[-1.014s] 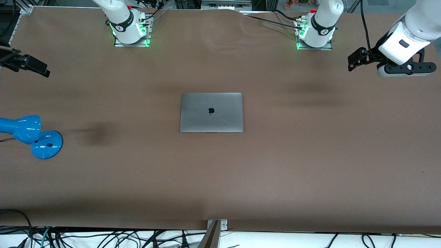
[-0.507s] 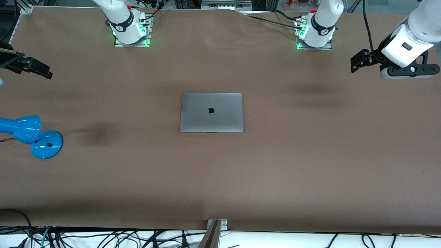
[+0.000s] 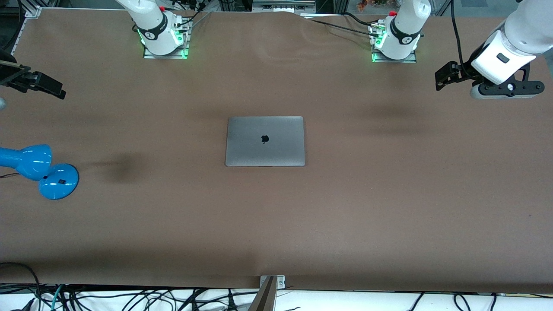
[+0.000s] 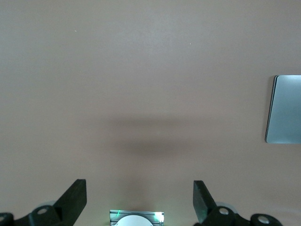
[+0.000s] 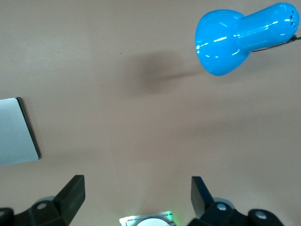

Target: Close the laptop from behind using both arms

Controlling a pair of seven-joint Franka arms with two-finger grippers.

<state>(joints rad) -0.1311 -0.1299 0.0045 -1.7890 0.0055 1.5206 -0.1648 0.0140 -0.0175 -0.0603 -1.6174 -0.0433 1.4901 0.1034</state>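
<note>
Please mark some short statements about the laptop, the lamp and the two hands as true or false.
1. The laptop lies shut, logo up. True.
2. The left hand grips the laptop's lid. False: it is open, up over bare table at the left arm's end.
3. The right hand is open. True.
4. The blue lamp rests on the laptop. False: it stands apart, toward the right arm's end.
</note>
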